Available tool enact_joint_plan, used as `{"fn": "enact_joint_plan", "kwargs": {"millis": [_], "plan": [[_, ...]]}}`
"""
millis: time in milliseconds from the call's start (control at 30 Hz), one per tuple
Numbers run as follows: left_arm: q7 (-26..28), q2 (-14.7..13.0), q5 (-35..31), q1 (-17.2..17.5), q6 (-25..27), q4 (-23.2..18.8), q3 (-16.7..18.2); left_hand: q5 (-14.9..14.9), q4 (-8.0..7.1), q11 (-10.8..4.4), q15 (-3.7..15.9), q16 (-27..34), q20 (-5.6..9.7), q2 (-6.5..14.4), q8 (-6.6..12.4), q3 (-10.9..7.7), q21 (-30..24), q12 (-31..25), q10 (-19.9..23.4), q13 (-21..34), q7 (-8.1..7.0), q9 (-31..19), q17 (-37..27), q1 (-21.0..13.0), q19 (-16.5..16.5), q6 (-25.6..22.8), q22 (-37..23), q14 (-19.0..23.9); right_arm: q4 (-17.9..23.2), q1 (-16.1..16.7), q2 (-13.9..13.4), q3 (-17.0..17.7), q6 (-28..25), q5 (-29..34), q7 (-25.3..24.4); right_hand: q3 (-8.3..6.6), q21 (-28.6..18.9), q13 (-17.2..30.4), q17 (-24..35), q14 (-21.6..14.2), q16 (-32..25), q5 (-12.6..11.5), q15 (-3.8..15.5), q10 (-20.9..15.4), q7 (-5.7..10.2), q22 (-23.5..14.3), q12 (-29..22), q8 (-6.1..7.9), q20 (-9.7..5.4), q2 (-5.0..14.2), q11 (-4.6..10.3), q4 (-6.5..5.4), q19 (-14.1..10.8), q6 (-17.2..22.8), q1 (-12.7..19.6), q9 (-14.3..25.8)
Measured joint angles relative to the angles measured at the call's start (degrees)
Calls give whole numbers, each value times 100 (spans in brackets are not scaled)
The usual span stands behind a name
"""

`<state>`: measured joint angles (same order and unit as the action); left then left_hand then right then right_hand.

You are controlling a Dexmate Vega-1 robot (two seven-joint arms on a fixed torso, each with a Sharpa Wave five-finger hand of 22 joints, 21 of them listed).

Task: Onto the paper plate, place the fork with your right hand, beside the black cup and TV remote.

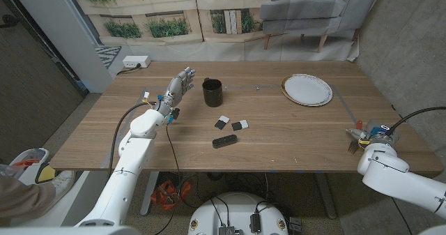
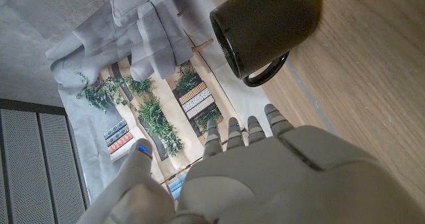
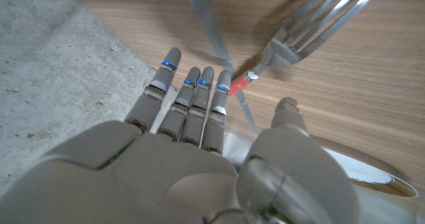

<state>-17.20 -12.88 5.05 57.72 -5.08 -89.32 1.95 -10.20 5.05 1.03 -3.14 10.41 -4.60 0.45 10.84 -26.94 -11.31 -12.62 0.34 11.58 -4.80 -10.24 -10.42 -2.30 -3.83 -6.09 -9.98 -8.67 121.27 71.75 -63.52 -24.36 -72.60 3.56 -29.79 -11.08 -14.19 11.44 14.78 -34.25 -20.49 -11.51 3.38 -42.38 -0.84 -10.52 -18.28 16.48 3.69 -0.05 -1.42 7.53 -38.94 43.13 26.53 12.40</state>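
At right wrist: fork (image 3: 312,24) just beyond right hand (image 3: 199,164) | fingers (image 3: 189,104) seemingly released | left hand (image 2: 265,177) released too

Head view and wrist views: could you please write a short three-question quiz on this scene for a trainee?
1. True or false: the fork already lies on the paper plate.
2. Which thing is nearest the left hand? A) black cup B) paper plate C) TV remote
3. Fill in: seen from the robot, the paper plate lies on the table's ___ side.

Key: 1 false; 2 A; 3 right.
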Motion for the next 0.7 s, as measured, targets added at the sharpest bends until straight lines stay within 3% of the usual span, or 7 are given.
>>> {"fn": "enact_joint_plan", "kwargs": {"millis": [300, 700], "plan": [[1, -1, -7, 39, 1, -72, -1, 0, 0, 0, 0, 0, 0, 0, 0, 0, 0, 0, 0, 0, 0, 0, 0, 0, 0, 0, 0, 0, -76, -104, 29, -147, -1, 37, -7, -23, 0, 0, 21, -28, 0, 0, -28, 1, -18, 0, 0, 0, -3, -38, 0, 23, -3, 18, 70, -1], [1, -3, -12, 43, 50, -99, -23, 0, 0, 0, 0, 0, 0, 0, 0, 0, 0, 0, 0, 0, 0, 0, 0, 0, 0, 0, 0, 0, -152, -198, 70, -281, -45, 68, -13, -42, 0, 0, 27, -61, 0, 0, 1, -50, 13, 0, 0, 0, -7, 58, 51, 41, -54, 49, 164, -1]]}}
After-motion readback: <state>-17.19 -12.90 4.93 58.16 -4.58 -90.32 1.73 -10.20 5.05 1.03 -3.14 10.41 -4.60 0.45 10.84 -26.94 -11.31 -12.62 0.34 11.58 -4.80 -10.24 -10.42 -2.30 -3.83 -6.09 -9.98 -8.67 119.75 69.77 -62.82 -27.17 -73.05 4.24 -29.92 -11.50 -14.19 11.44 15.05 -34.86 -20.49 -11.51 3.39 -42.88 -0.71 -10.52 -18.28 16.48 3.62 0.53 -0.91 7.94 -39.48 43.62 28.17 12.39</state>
